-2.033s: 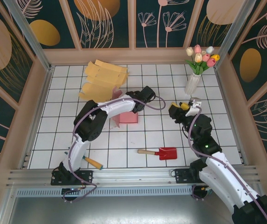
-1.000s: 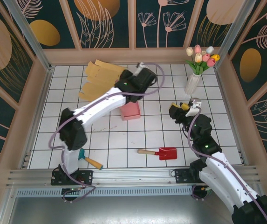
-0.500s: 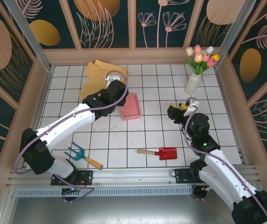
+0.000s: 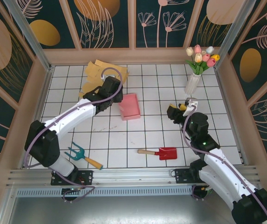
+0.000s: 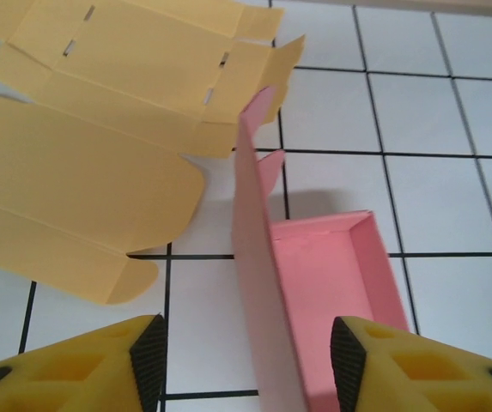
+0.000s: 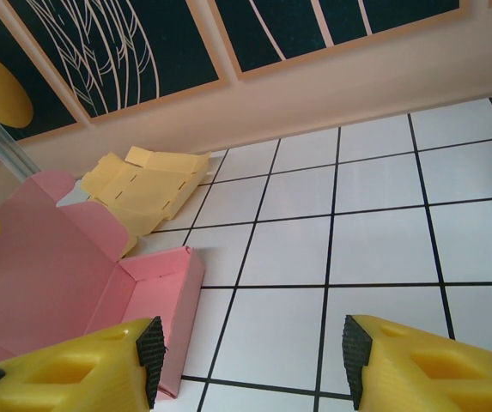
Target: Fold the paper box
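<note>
the pink box (image 4: 129,106) lies on the table (image 4: 152,135) a little left of the middle, closer to the far edge than to the near one. its long axis runs from near to far, with the far end leaning slightly left. the open side faces up. from the left wrist i see its tray (image 5: 336,275) lying flat and its flap (image 5: 250,257) standing upright along the tray's left long side, edge-on to the camera.

the left claw (image 4: 117,97) sits at the box's left side, over the far-left corner of it. in the wrist view the left claw (image 5: 246,360) has its fingers wide apart. the flap's edge runs down between them and the tray lies toward the right finger. i cannot tell if either pad touches the flap, and nothing is pinched.

the yellow sheets (image 4: 96,77) lie flat just beyond and left of the box, toward the far-left corner. one corner of them reaches close to the flap (image 5: 82,172).

the right claw (image 4: 175,112) hovers right of the box, well apart from it. its fingers are spread and hold nothing, with bare tiles below (image 6: 250,360). from that wrist the box (image 6: 142,292) sits low on the left with its flap raised.

a vase (image 4: 192,84) stands near the far-right corner. a shovel (image 4: 161,152) and a rake (image 4: 83,155) lie toward the near edge.
</note>
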Motion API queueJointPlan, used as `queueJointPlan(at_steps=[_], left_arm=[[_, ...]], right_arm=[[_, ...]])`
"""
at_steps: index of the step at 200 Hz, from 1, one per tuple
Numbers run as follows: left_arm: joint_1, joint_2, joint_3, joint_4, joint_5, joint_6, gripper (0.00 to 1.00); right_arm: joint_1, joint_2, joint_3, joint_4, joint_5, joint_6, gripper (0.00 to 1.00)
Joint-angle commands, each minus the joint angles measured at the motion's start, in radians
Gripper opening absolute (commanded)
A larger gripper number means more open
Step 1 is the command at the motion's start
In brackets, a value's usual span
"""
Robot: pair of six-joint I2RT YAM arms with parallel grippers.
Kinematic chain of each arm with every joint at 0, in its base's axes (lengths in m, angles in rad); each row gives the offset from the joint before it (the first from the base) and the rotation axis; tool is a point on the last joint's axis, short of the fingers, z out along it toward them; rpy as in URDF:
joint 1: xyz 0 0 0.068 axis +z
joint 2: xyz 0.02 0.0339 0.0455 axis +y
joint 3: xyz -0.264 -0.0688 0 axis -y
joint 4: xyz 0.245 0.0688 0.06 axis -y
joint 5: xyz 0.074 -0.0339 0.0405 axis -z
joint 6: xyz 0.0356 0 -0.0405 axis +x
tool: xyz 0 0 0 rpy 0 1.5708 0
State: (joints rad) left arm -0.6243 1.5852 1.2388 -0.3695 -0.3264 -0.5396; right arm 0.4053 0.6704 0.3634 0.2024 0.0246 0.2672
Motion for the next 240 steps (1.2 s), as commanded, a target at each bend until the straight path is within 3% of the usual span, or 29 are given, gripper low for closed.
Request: queueJointPlan(at_steps=[1,21,47,89,129,148,182,206,240], left_arm=[[0.005,0.039,0.051,0.019,0.044,0.026,0.5],[0.01,0.068,0.088,0.007,0.055,0.056,0.36],[0.01,0.076,0.139,-0.022,0.069,0.125,0.0],[0.011,0.0,0.193,-0.02,0.151,0.385,0.0],[0.01,-0.142,0.103,0.103,0.445,0.711,0.0],[0.009,-0.22,0.052,0.132,0.46,0.89,0.0],[0.01,-0.38,-0.125,0.197,0.452,1.182,0.0],[0.01,-0.538,-0.331,0.401,0.485,1.256,0.0],[0.01,-0.624,-0.393,0.442,0.558,1.258,0.0]], right_arm=[[-0.006,-0.001,0.02,0.004,-0.005,-0.02,0.6],[-0.006,0.0,0.02,0.005,-0.033,-0.021,0.6],[-0.006,0.003,0.019,0.019,-0.073,-0.021,0.6],[-0.005,0.047,0.003,0.132,-0.266,-0.119,0.61],[-0.006,0.186,0.088,0.297,-0.447,-0.433,0.63],[-0.026,0.317,0.223,0.209,-0.485,-0.593,0.64],[-0.062,0.476,0.406,0.008,-0.688,-0.918,0.62],[-0.062,0.519,0.475,-0.12,-0.791,-1.146,0.63],[-0.06,0.574,0.566,-0.164,-0.839,-1.189,0.63]])
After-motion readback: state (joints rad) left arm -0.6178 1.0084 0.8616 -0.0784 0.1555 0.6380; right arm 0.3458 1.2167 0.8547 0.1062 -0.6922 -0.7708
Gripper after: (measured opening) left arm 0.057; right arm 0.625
